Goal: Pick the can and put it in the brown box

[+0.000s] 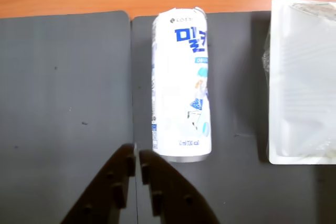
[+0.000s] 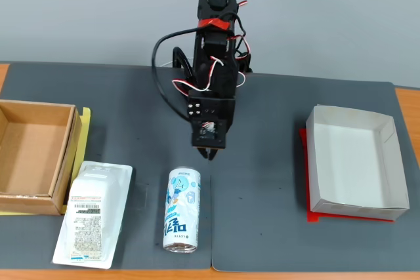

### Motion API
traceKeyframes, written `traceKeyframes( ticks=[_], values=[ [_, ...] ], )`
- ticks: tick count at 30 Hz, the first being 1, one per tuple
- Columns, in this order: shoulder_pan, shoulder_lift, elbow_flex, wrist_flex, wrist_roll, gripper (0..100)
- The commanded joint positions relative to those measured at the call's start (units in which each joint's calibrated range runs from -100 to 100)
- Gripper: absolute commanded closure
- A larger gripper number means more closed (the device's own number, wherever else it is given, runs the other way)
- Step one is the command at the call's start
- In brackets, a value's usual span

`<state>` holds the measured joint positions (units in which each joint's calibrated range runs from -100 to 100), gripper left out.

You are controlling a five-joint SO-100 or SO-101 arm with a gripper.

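The can (image 2: 182, 210) lies on its side on the dark mat (image 2: 275, 116), between a plastic-wrapped packet (image 2: 92, 213) and the white paper box (image 2: 354, 162) — well apart from the empty brown box (image 2: 39, 198). The gripper (image 2: 209, 156) hovers just beyond the can's end, fingers together, holding nothing — apparently poised for the pick.

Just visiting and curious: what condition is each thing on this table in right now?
White and light blue drink can: lying flat, untouched.
Brown cardboard box: open, empty.
White paper box: open, empty.
Plastic-wrapped white packet: lying flat.
Black gripper: shut, holding nothing.
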<state>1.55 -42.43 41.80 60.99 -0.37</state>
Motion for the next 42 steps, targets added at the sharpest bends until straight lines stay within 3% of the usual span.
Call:
traceKeyframes(
  ticks=[1, 17, 26, 35, 42],
  values=[
    [1.45, 3.09, -5.14, -0.88, 0.26, 98],
    [6.08, 14.1, -9.03, -8.43, 0.47, 98],
    [4.3, 19.86, -10.75, -8.51, 4.85, 98],
    [4.38, 30.02, -18.99, -8.34, 6.1, 68],
    [2.75, 37.31, -25.51, -7.65, 6.15, 56]
  ],
)
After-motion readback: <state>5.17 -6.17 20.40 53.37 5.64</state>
